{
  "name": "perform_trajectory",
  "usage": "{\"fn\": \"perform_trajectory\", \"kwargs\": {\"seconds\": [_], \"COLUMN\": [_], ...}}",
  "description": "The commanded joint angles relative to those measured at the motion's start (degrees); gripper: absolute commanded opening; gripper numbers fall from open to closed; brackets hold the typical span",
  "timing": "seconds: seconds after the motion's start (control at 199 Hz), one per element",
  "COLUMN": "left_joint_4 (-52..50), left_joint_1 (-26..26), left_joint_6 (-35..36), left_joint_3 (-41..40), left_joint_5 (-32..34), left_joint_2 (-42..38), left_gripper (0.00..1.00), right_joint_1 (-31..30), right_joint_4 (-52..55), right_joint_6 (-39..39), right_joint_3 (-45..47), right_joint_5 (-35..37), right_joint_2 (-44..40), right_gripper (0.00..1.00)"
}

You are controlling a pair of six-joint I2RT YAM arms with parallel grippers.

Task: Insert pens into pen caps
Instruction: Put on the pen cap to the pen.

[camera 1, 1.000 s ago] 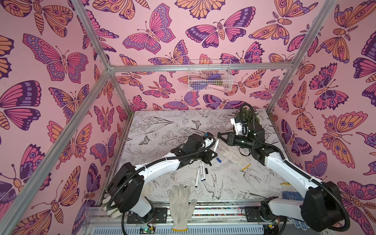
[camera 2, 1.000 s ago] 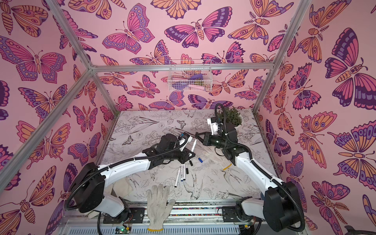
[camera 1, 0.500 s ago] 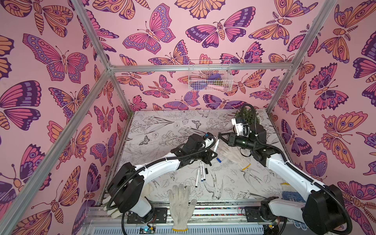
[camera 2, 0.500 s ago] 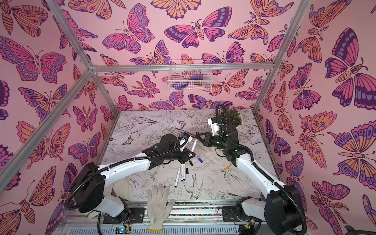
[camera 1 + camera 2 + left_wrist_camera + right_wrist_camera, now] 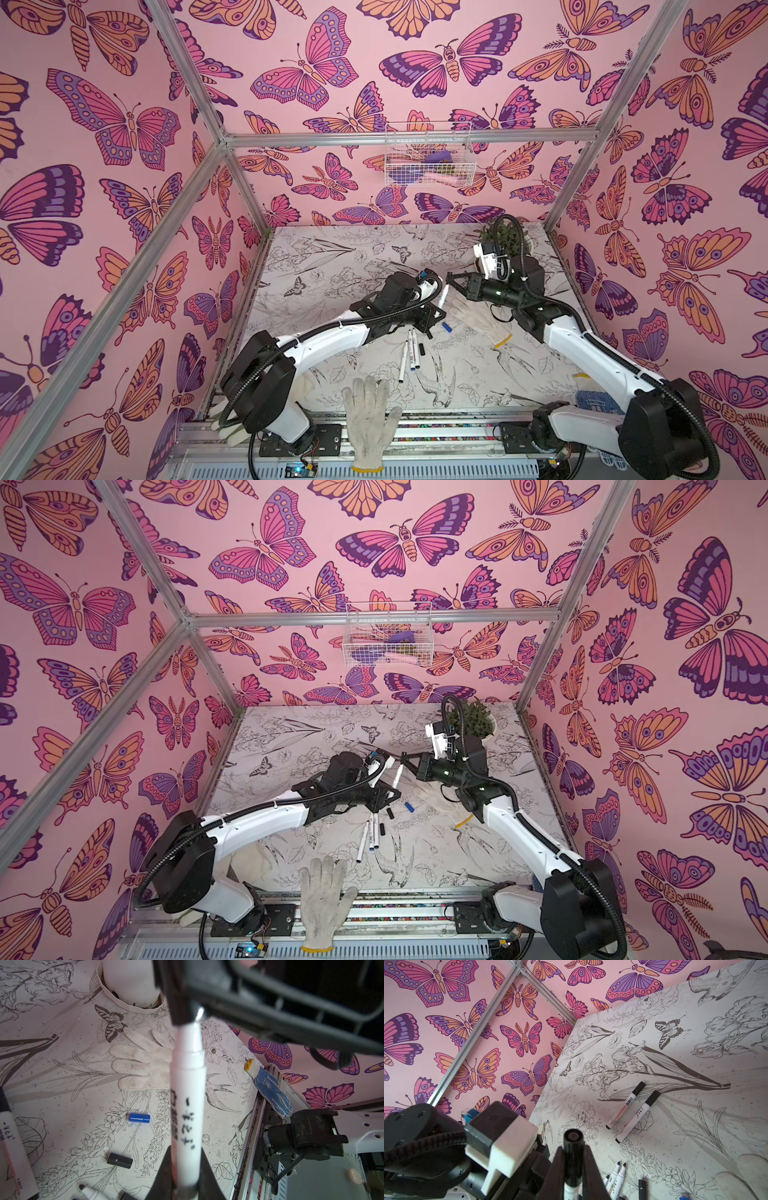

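The left claw (image 5: 187, 1172) is clenched on the lower barrel of a white pen (image 5: 188, 1088), which it holds up over the middle of the table (image 5: 332, 257). The narrow end of this pen enters a black cap (image 5: 572, 1147), which the right claw (image 5: 573, 1159) grasps from both sides. Under them lie a blue cap (image 5: 139, 1118) and a loose black cap (image 5: 120, 1160), apart from each other, near a white glove (image 5: 141, 1070). Two capped pens (image 5: 625, 1105) lie side by side with bare table around them. Some uncapped pens (image 5: 411, 351) lie closer to the front edge
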State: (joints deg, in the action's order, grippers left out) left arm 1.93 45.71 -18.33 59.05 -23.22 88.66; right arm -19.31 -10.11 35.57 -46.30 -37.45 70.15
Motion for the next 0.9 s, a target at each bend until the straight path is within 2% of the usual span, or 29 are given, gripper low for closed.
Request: {"fn": "perform_trajectory", "kwargs": {"seconds": [0.0,0.311,0.612,0.893], "left_joint_4": [4.82,8.83,18.53,20.68], "left_joint_1": [-0.8,-1.06,-3.76,-3.7], "left_joint_6": [-0.51,-2.82,-13.69,-14.46], "left_joint_3": [2.29,6.32,5.73,7.05], "left_joint_5": [-1.87,-2.11,0.31,-2.17], "left_joint_2": [1.59,5.14,5.56,4.54], "left_gripper": [0.0,0.0,0.0,0.0], "right_joint_1": [-0.63,-0.68,-0.77,-1.04], "right_joint_4": [0.1,-0.78,1.61,4.2], "right_joint_6": [-0.87,-0.29,-2.81,-5.42], "right_joint_3": [0.68,0.88,0.77,1.48], "right_joint_5": [0.27,0.27,0.01,0.27], "right_joint_2": [-0.62,-1.25,-1.37,-1.62], "right_gripper": [0.0,0.0,0.0,0.0]}}
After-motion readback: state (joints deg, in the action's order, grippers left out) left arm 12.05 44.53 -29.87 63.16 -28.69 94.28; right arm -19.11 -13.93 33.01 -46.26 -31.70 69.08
